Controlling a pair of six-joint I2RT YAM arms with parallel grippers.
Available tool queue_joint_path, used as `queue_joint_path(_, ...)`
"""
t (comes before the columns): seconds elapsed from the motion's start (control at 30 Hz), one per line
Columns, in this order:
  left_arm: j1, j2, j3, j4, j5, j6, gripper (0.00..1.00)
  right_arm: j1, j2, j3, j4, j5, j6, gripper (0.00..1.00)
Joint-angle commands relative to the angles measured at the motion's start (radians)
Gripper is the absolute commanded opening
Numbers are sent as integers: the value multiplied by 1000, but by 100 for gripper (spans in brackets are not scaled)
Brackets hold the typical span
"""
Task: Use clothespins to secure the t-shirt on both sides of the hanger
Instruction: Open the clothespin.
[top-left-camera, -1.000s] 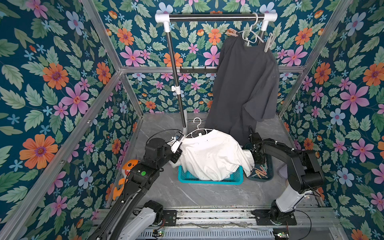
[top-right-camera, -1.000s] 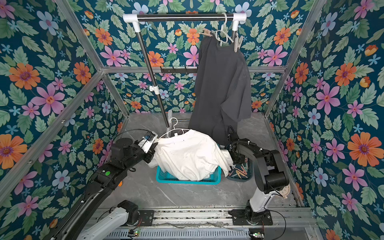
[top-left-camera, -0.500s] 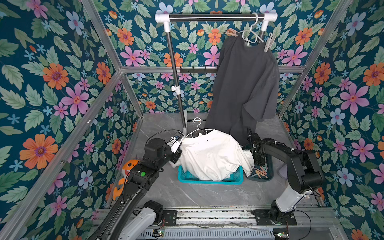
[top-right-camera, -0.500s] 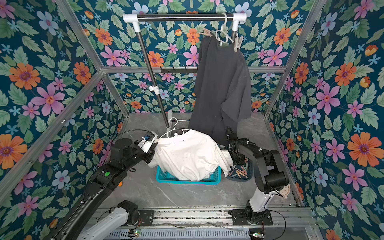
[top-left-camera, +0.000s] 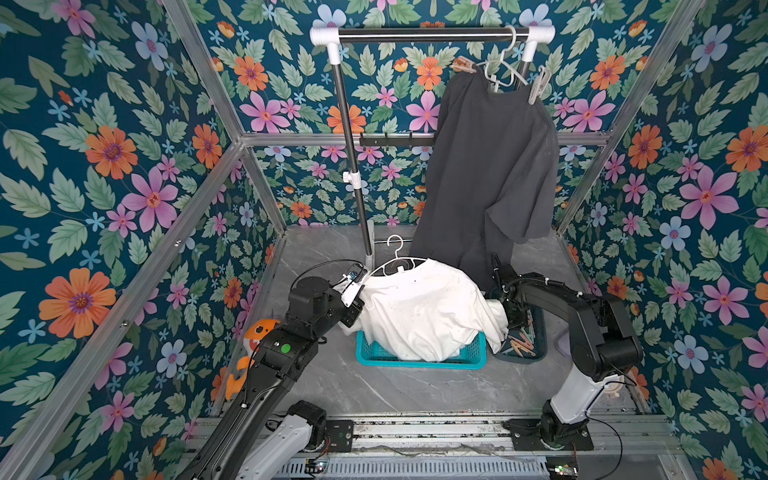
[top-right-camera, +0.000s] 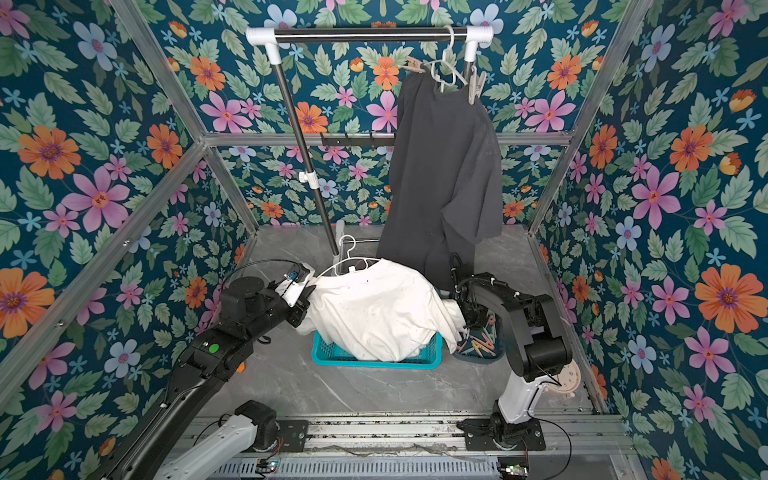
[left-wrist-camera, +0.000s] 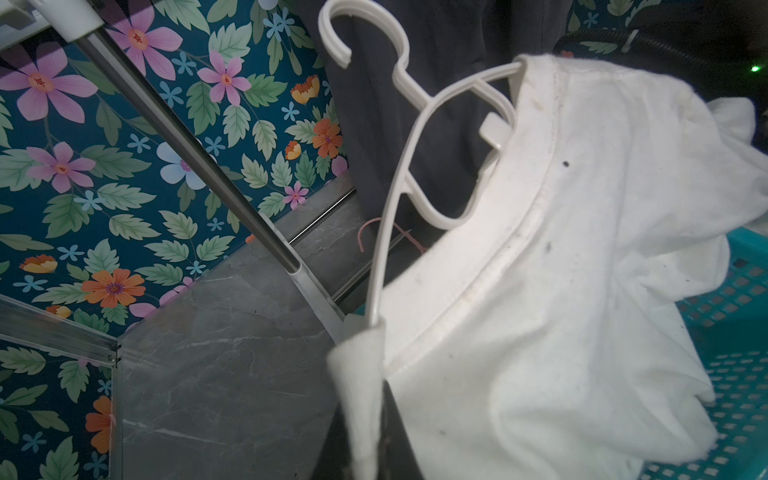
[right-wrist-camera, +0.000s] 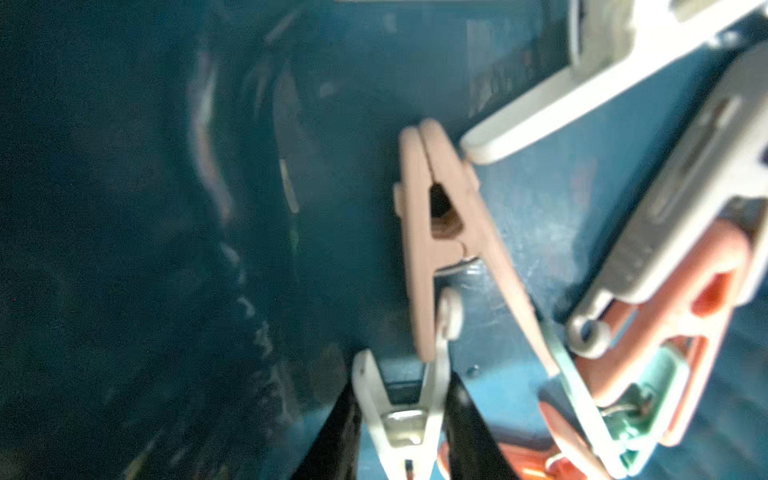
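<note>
The left gripper (top-left-camera: 355, 307) clamps the t-shirt (top-left-camera: 419, 307) on its hanger (top-left-camera: 397, 266), centre frame. The right gripper (right-wrist-camera: 403, 386), in the tray (top-left-camera: 519, 360) lower right, flanks a white pin (right-wrist-camera: 405, 419), its long axis along the fingers (right-wrist-camera: 469, 436); firm grip cannot be told.
</note>
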Motion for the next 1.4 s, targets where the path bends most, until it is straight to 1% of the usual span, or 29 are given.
queue_joint_path(0.0, 0, -1, 2, 47, 18, -16, 0, -2, -2, -23, 3, 36, -3, 26)
queue_joint_path(0.2, 0, -7, 5, 49, 17, -13, 0, -2, -92, -53, 13, 47, -6, 19)
queue_joint_path(0.27, 0, -9, 4, 54, 17, -13, 0, -1, -154, -64, 14, 46, -5, 18)
queue_joint_path(0.47, 0, 9, 17, 53, 35, -26, 0, -1, -239, -78, -13, 45, 1, 18)
queue_joint_path(0.67, 0, 26, 24, 52, 76, 4, 0, -2, -339, -99, 9, 127, 3, 14)
queue_joint_path(0.77, 0, 32, 24, 63, 90, 29, 0, -2, -386, -102, 41, 151, -14, 9)
queue_joint_path(0.83, 0, 40, 31, 73, 95, 43, 0, -5, -416, -101, 65, 150, -30, 5)
queue_joint_path(0.9, 0, 52, 45, 75, 102, 51, 0, -6, -442, -103, 92, 150, -43, 4)
queue_joint_path(0.97, 0, 64, 56, 78, 124, 59, 0, -16, -462, -102, 112, 127, -58, 0)
queue_joint_path(1.13, 1, 84, 55, 103, 138, 64, 0, -18, -508, -99, 157, 92, -106, 0)
queue_joint_path(1.37, 0, 100, 65, 106, 159, 81, 0, -18, -563, -93, 161, 42, -116, 0)
